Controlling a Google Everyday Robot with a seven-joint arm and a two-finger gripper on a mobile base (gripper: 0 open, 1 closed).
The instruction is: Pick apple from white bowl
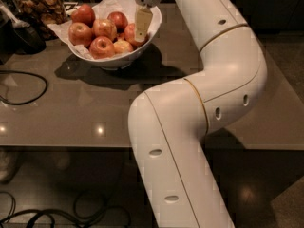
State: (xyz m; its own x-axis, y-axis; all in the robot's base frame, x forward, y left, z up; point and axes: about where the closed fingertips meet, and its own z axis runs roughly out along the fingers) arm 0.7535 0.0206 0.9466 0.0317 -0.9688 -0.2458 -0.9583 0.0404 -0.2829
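Observation:
The white bowl [112, 61] stands at the back left of the table, lined with crinkled white paper and holding several pinkish-red apples. My gripper [141, 35] reaches down from above into the bowl's right side. It sits right against one red apple [129, 31] by the right rim and partly hides it. Other apples [102, 46] lie to the left of it in the bowl. A smaller, paler apple [122, 46] lies at the front.
My white arm [223, 80] bends across the right half of the brown table [71, 113]. A clear jar of brown snacks [40, 6] and a dark object [21, 34] stand left of the bowl. A black cable [33, 87] loops on the left; more cables lie on the floor.

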